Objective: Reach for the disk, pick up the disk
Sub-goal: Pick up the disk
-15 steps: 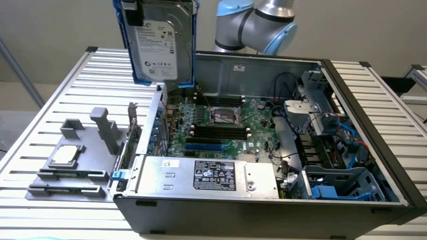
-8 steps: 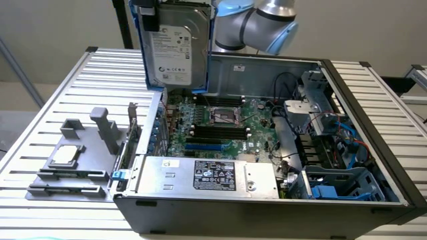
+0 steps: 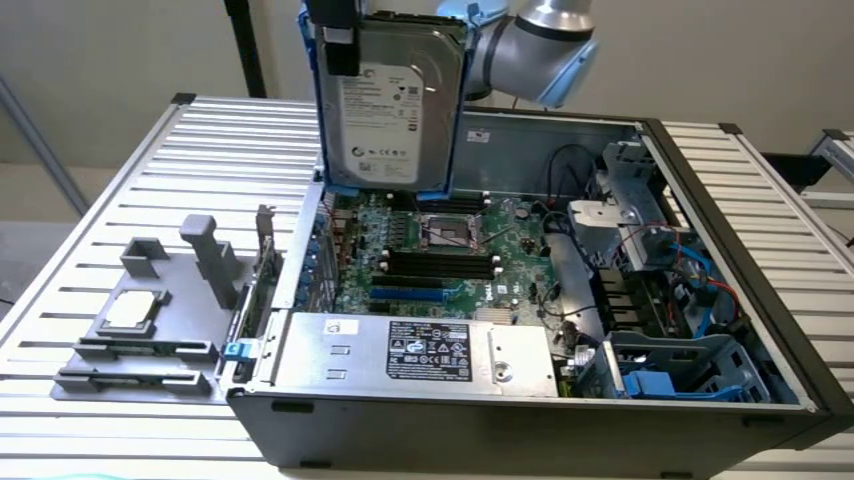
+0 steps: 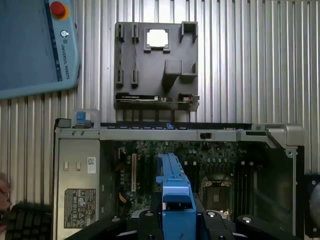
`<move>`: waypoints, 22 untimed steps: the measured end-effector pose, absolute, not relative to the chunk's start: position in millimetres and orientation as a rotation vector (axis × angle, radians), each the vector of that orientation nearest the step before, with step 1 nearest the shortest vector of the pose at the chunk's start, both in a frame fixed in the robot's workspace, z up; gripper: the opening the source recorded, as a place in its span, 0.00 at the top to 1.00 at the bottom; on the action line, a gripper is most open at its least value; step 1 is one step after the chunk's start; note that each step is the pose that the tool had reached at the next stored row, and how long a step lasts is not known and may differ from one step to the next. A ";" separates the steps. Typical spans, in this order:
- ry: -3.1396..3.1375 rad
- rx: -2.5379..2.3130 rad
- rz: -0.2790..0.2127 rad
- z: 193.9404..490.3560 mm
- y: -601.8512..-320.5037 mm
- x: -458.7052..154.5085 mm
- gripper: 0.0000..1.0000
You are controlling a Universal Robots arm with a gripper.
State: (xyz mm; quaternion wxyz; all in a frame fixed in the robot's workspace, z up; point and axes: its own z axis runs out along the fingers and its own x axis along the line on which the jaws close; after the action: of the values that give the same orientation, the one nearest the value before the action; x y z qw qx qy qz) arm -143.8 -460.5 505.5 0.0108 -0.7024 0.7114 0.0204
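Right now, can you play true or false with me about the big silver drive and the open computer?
1. The rectangular silver hard drive in its blue bracket hangs upright above the open grey computer case. True.
2. The drive lies on the slatted metal table. False: it is held in the air.
3. A small square silver chip sits on the grey plastic fixture. True.
4. The case has its side cover on. False: its green motherboard shows.
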 end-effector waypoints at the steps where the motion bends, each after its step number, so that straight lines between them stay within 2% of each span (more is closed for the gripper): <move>1: 2.220 -2.192 0.064 505.5 -462.6 -140.0 0.67; 22: 2.220 -2.192 0.064 505.5 -505.0 -57.9 0.67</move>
State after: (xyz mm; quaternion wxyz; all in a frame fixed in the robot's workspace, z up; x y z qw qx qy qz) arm -57.9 -505.0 505.5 0.0108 -0.7024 0.7114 0.0204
